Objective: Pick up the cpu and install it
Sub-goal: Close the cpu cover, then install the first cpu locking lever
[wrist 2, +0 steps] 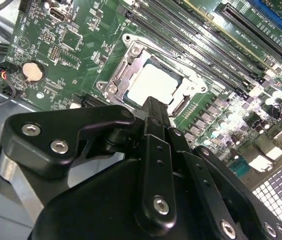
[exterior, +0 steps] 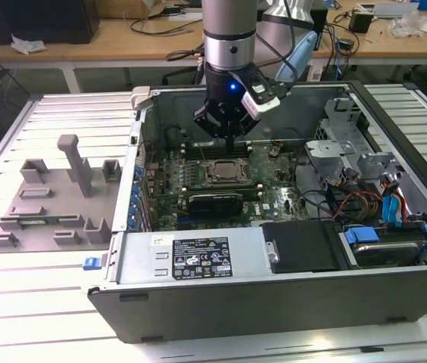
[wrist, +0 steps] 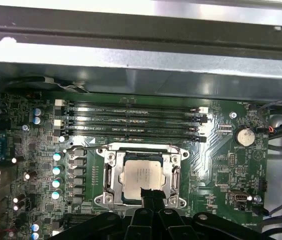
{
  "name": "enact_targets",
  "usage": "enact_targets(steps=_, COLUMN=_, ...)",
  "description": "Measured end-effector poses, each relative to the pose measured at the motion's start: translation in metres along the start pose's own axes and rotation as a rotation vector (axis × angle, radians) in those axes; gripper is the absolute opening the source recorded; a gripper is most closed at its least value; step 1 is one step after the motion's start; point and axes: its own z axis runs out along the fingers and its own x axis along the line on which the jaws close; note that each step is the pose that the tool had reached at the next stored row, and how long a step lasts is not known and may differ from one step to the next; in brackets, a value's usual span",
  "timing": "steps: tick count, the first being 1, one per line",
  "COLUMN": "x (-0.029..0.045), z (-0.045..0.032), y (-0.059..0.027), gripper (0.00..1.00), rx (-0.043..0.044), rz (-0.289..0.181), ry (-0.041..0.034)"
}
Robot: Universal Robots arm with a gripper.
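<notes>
At the exterior view's left, a grey plastic fixture plate (exterior: 47, 200) lies on the slatted metal tabletop (exterior: 17, 302). Further right, inside the open grey computer case (exterior: 274, 295), the black gripper (exterior: 232, 144) hangs directly above the small square silver cpu (exterior: 225, 172), which lies flat in the metal socket frame (wrist: 177, 172). The fingers (wrist 2: 153, 112) are pressed together, holding nothing. Their tips hide the cpu's near edge in both wrist views.
</notes>
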Motion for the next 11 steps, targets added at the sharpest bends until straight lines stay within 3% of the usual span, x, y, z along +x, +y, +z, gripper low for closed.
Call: enact_targets(steps=11, x=0.0, z=-0.001, y=0.0, gripper=0.11, rx=0.0002, rz=0.0, ry=0.0002)
